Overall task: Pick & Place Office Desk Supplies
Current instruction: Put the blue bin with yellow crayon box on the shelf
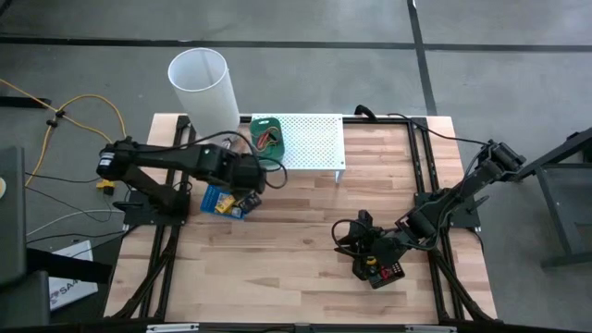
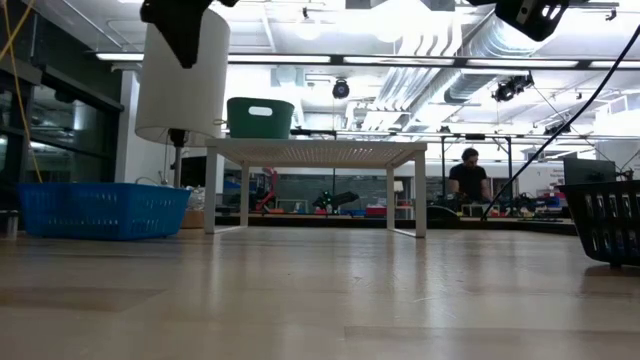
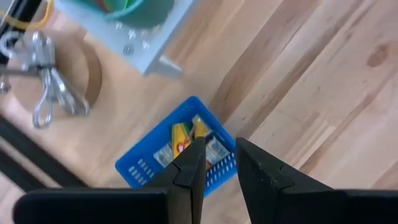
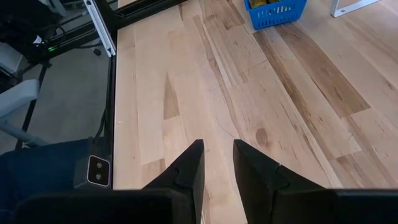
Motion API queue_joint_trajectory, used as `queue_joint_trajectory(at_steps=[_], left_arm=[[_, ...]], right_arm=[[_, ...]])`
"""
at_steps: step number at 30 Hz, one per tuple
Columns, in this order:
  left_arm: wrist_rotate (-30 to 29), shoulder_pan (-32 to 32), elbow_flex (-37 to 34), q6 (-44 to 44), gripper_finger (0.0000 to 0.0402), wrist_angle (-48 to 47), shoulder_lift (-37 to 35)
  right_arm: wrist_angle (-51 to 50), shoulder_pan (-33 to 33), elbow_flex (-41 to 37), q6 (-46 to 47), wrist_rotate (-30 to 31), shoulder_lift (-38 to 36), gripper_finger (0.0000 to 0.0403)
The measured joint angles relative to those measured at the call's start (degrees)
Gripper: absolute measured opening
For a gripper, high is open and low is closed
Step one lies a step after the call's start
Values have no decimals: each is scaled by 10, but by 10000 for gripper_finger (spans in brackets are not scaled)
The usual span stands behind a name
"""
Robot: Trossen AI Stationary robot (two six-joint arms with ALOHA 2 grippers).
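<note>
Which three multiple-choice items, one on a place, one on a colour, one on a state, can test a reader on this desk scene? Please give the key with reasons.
1. Where does the green tray stand?
A. on the white perforated shelf
B. on the bare table
C. inside the blue tray

2. What colour is the tray under the left gripper?
A. black
B. blue
C. red

3. What do the left gripper's jaws hold?
A. a ring
B. a clip
C. nothing

Key: 1 A, it sits on the shelf's corner. 2 B, the blue tray shows below. 3 C, the gap between the jaws is empty.

Blue tray, green tray, white perforated shelf.
</note>
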Motion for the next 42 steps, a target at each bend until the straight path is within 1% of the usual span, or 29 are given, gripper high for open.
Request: queue_joint_trajectory(at_steps=[8,16,21,28,30,36,42], left_arm=[[-4,-1,0,-101,81,-8,20],[11,-5,0,-176,81,-11,82],[14,-23,0,-236,81,-13,112],[-1,-59,0,-316,81,-26,151],[-1,-65,0,-328,81,-31,162],[-2,-65,0,-322,81,-34,181],[-2,-77,0,-361,81,-33,180]], right_arm=[[5,0,0,0,0,0,73],[9,0,0,0,-1,0,73],[10,0,0,0,-1,0,73],[13,0,0,0,-2,0,73],[13,0,0,0,-2,0,73],[13,0,0,0,-2,0,73],[13,0,0,0,-2,0,73]])
